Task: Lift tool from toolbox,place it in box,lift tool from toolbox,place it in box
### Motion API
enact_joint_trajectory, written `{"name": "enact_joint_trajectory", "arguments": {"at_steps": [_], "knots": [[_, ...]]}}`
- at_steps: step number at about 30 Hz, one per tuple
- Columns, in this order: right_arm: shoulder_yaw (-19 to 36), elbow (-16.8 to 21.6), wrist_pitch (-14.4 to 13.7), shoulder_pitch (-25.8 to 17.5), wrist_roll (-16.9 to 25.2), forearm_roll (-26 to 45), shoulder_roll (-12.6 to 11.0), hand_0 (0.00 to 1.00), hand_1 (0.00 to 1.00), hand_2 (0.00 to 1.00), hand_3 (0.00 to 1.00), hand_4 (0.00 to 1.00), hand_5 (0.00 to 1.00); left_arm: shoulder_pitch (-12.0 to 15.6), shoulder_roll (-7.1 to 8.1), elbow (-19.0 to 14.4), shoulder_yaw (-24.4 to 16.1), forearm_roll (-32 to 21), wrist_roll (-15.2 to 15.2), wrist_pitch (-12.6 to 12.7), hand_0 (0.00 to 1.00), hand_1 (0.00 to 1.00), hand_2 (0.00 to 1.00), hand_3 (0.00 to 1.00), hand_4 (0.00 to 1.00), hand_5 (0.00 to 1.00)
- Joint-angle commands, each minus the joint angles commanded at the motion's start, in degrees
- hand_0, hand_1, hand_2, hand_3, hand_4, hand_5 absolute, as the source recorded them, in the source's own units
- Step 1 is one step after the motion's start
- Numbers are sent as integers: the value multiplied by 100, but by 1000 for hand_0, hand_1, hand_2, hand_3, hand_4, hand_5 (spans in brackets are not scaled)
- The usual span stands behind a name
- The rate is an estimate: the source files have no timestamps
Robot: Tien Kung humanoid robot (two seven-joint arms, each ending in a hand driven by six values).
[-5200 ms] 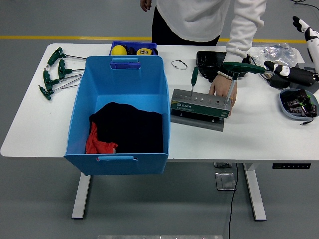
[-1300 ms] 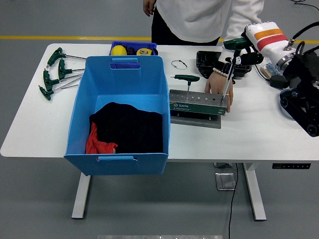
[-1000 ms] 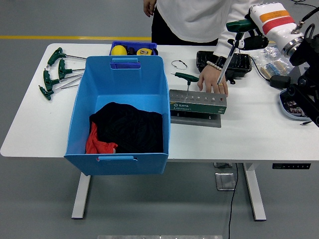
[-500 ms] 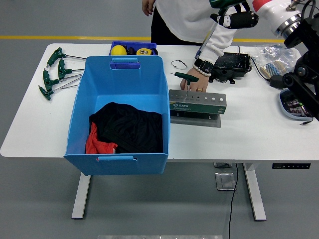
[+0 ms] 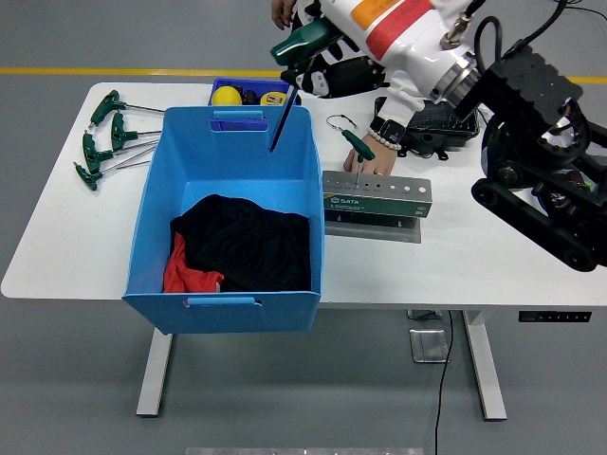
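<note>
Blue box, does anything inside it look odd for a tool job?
Yes. The blue box already holds crumpled black cloth and red cloth, no tools. The right hand holds a T-handle tool above it.

Grey smooth floor point(image 5: 76, 379) crossed by a yellow line point(image 5: 114, 71) at the far side, with a white table point(image 5: 66, 237) on pale metal legs point(image 5: 154, 373) and a black cable point(image 5: 439, 398) hanging beneath.

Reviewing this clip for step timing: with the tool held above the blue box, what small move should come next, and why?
Probably lower and release: the right hand holds the green-handled T-wrench with its shaft tip over the blue box, above the dark cloth.
</note>
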Motion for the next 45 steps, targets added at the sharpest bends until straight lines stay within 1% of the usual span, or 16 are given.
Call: {"name": "enact_joint_trajectory", "arguments": {"at_steps": [6, 10, 11, 13, 14, 16, 17, 19, 22, 23, 28, 29, 34, 35, 43, 45], "knots": [[-820, -187, -33, 222, 34, 151, 172, 2, 2, 2, 2, 825, 478, -4, 18, 0, -11, 49, 12, -10, 461, 456, 483, 750, 809, 781], [-1303, -429, -46, 299, 39, 255, 320, 2, 2, 2, 2, 825, 478, -2, 24, 0, -17, 58, 10, -10, 461, 456, 483, 750, 809, 781], [-1431, -527, -68, 333, 21, 263, 387, 2, 2, 24, 18, 824, 488, -3, 24, 0, -16, 59, 9, -9, 462, 456, 483, 750, 809, 782], [-1571, -628, -83, 369, -6, 263, 460, 2, 2, 24, 18, 824, 488, -7, 25, 0, -6, 53, 8, -9, 462, 456, 483, 750, 809, 782], [-1665, -691, -5, 403, -67, 264, 515, 2, 2, 24, 18, 824, 488, -10, 25, 0, -2, 47, 6, -9, 462, 456, 483, 750, 809, 782], [-1840, -774, 273, 462, -154, 269, 603, 2, 2, 24, 18, 824, 488, -14, 28, 0, 7, 34, -1, -12, 462, 456, 483, 750, 809, 782], [-1895, -797, 369, 481, -158, 268, 629, 129, 173, 285, 346, 950, 574, -15, 30, 0, 5, 33, -2, -13, 461, 456, 482, 750, 809, 782], [-2010, -844, 555, 513, -177, 235, 696, 129, 173, 285, 346, 950, 574, -18, 31, 0, -15, 49, -3, -9, 461, 456, 482, 750, 809, 782], [-2126, -928, 617, 556, -171, 211, 800, 129, 173, 285, 346, 950, 574, -19, 31, 0, -28, 57, -2, -6, 461, 456, 482, 750, 809, 782], [-2150, -958, 611, 571, -159, 182, 840, 398, 507, 597, 508, 988, 578, -17, 32, 0, -26, 54, -2, -6, 461, 456, 482, 749, 810, 783], [-2127, -1029, 451, 642, -103, -87, 1017, 398, 507, 597, 508, 988, 578, -20, 31, 0, -42, 89, 10, -3, 461, 456, 482, 749, 810, 783], [-2110, -1030, 435, 657, -90, -114, 1040, 626, 676, 756, 631, 998, 571, -21, 33, 0, -44, 95, 11, -3, 455, 455, 479, 749, 810, 783], [-2052, -1040, 350, 683, -34, -121, 1080, 626, 676, 756, 631, 998, 571, -22, 36, 0, -112, 175, 25, 8, 455, 455, 479, 749, 810, 783], [-2048, -1049, 358, 679, -31, -115, 1079, 715, 718, 795, 695, 995, 564, -21, 37, 0, -119, 182, 25, 8, 455, 455, 478, 749, 811, 783], [-2038, -1298, 410, 619, -25, -72, 1067, 709, 719, 792, 694, 986, 562, -25, 33, 0, -130, 184, 22, 16, 452, 454, 477, 749, 811, 782], [-2001, -1473, 395, 615, -20, -60, 1072, 709, 719, 792, 694, 986, 562, -27, 33, 0, -120, 171, 20, 16, 452, 454, 477, 749, 811, 782]]}}
